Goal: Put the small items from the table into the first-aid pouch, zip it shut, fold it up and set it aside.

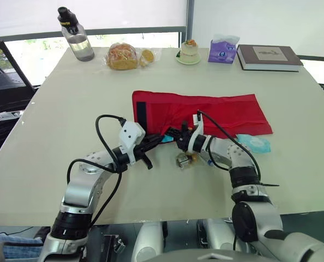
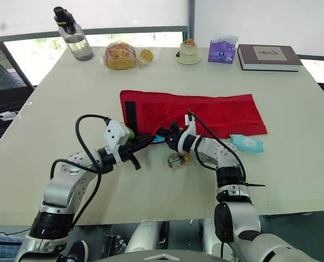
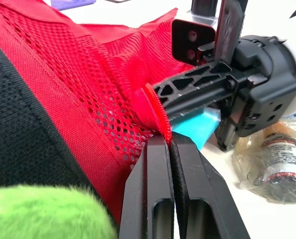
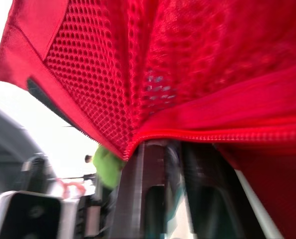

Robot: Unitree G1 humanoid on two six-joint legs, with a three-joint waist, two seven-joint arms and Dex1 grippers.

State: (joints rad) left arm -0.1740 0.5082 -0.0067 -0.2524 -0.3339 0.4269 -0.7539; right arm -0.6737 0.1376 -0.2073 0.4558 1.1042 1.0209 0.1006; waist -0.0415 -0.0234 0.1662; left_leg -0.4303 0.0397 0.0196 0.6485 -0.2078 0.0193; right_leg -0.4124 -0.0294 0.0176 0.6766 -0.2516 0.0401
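Red pouch point(image 1: 227, 112) lies mid-table point(image 1: 69, 98), both grippers at its near edge.
Zipper hem pinched tight by left gripper point(image 3: 170, 144); right gripper point(image 1: 175, 134) against the mesh opening, grip can't tell; wrapped vial point(image 1: 184, 160) just beside it.

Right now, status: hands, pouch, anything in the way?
Left hand shut on pouch edge. Right hand at the opening, teal packet by it. Bagged vial and blue packet lying outside pouch. Nothing blocking.

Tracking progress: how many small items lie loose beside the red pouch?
3: a bagged bottle beside the right gripper, a blue packet by the pouch's right end, a green fuzzy item by the left gripper. More may be hidden.
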